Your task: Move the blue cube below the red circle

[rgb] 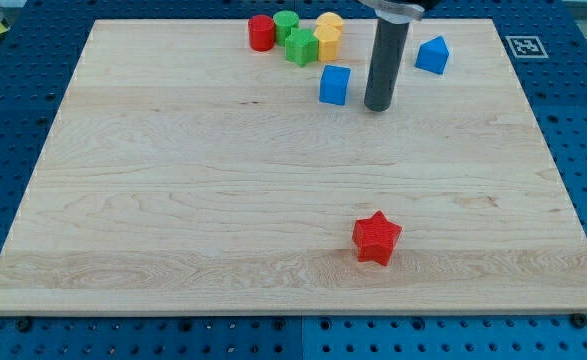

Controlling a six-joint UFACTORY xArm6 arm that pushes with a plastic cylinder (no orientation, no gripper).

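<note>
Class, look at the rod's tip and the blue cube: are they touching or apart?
Apart. In the camera view, a strip of bare board shows between my tip and the blue cube, which sits to the tip's left in the view.

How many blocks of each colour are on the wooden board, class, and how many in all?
Red: 2, the red circle and red star
Green: 2, the green cylinder and green star-like block
Yellow: 2, the upper yellow block and lower yellow block
Blue: 2, the blue cube and blue wedge-like block
Total: 8
</note>
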